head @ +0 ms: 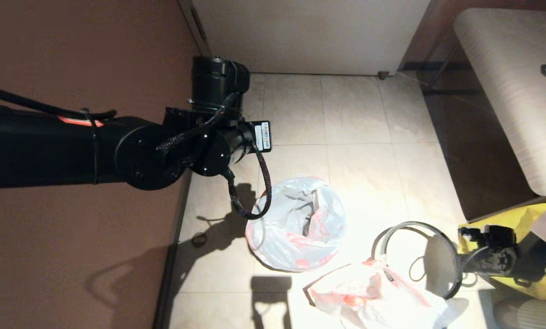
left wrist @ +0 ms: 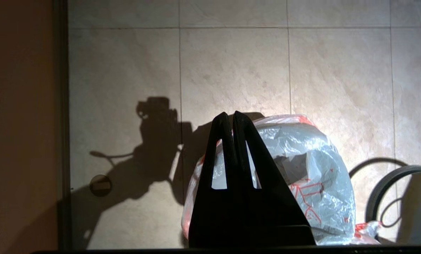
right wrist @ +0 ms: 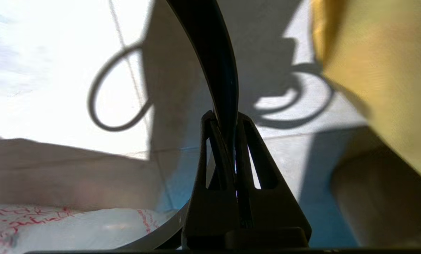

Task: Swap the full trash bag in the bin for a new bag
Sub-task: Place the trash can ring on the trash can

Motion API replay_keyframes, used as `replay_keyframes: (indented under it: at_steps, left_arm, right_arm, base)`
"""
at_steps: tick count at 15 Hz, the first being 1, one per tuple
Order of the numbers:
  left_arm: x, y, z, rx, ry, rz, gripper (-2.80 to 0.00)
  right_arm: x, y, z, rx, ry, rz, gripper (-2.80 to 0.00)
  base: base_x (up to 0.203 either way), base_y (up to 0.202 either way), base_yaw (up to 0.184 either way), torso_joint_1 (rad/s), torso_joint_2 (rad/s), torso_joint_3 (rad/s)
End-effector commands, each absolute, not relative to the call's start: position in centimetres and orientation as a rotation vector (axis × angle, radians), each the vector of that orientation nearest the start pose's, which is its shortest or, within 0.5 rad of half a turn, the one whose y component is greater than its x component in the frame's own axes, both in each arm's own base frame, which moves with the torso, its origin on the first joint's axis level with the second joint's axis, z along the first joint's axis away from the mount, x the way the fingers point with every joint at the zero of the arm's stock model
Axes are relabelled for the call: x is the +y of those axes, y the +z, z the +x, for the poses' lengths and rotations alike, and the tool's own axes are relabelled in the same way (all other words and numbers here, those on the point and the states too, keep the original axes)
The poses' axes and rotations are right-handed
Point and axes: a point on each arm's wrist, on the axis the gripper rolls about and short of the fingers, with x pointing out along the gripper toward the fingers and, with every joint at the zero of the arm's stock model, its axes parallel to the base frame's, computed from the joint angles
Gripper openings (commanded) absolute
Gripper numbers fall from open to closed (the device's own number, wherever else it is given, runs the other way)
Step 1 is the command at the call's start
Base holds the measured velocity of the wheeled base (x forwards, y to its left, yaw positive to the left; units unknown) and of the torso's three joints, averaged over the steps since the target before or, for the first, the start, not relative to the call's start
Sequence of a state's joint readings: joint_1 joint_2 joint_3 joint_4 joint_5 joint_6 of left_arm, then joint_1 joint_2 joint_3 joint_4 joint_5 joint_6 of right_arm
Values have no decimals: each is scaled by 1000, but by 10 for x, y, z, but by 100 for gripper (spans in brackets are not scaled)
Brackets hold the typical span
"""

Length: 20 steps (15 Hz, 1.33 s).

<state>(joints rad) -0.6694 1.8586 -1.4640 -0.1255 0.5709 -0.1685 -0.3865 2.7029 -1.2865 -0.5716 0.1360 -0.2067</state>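
A white bag with red print stands puffed up and round on the floor tiles; the black bin does not show, and I cannot tell if it is under this bag. My left gripper hangs shut and empty above that bag. The thin grey hoop is off the bin, held roughly flat just over the floor. My right gripper is shut on the hoop's rim, with its fingertips clamped on either side. A second white bag with red print lies crumpled on the floor below the hoop.
A large yellow bag sits at the right, close behind my right gripper. A brown wall runs along the left, a pale bench stands at the far right. A white door closes the back.
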Motion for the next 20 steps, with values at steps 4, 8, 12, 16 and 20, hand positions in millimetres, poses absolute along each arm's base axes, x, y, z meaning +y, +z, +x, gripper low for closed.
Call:
replay_keyframes:
  at_steps: [4,8,12,16,20]
  left_arm:
    - [-223,276,275,235,-125,-5,-280]
    - [-217,286,268,211,-128,-26,-280]
    - [-221,285,258,275,-279,-53,-280]
    - [-202,282,260,448,-571,-162,-280]
    - [-172,294,261,475,-730,-249,-280]
  right_arm:
    - [-130,31,338,319,-281,-137,-280]
    - [-113,87,293,91,-390,-188,-280]
    - [-84,144,278,-100,-409,-202,-280]
    - [-35,154,290,-80,-235,51,-280]
    - [-5,167,309,140,111,364,-280]
  base:
    - [0,0,0,0,0,0]
    - [0,0,0,0,0,0]
    - [0,0,0,0,0,0]
    - [0,0,0,0,0,0]
    - [0,0,0,0,0,0]
